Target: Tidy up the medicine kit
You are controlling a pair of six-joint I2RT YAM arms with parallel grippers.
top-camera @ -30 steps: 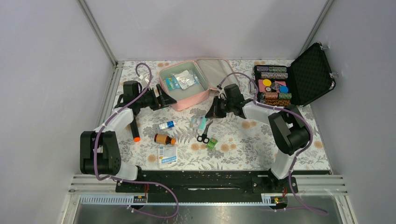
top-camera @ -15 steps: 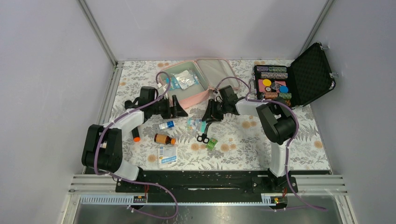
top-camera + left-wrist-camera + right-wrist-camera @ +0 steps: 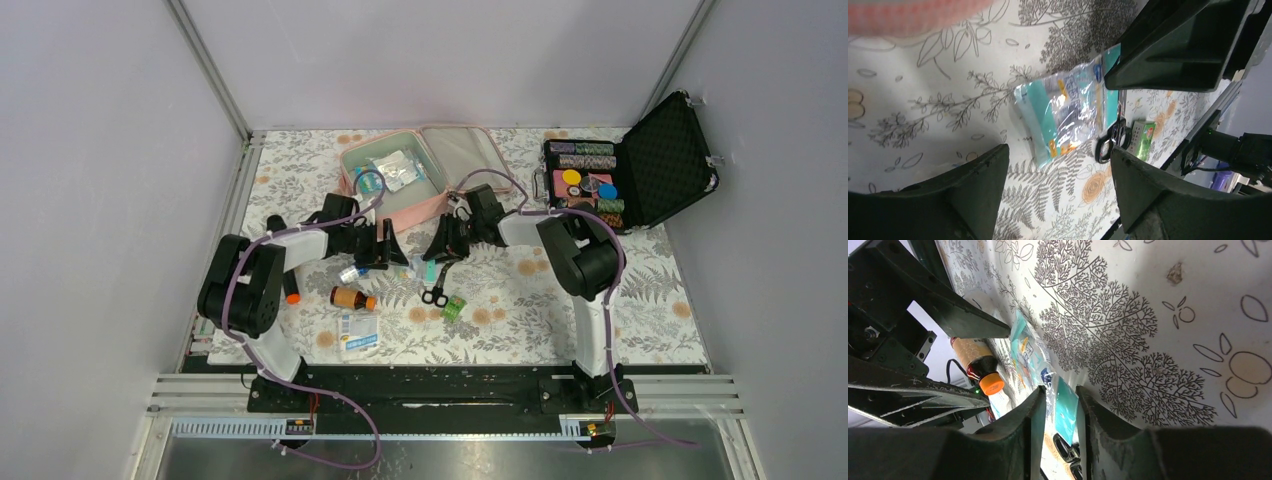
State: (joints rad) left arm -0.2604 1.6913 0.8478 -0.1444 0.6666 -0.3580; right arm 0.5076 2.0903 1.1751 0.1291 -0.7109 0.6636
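The medicine kit [image 3: 412,214] is a pink pouch lying open at the back, with packets inside and its lid [image 3: 470,155] folded back. A clear packet with teal print [image 3: 422,266] lies on the floral cloth in front of it. My left gripper [image 3: 392,250] is open just left of this packet [image 3: 1068,112], with nothing between its wide jaws [image 3: 1059,152]. My right gripper [image 3: 437,250] faces it from the right. It is open by a narrow gap [image 3: 1059,390], and the packet's teal end [image 3: 1066,410] lies between its fingers without being pinched.
Black scissors [image 3: 436,290], a green box [image 3: 455,307], a brown bottle with orange cap [image 3: 350,297], a small blue vial [image 3: 355,270], a white sachet [image 3: 358,332] and an orange-tipped pen [image 3: 290,285] lie nearby. A black case of chips [image 3: 640,170] stands open at the back right.
My left arm swung right from the kit's front wall to the packet. My right gripper went from shut to narrowly open and slid left onto the packet's end.
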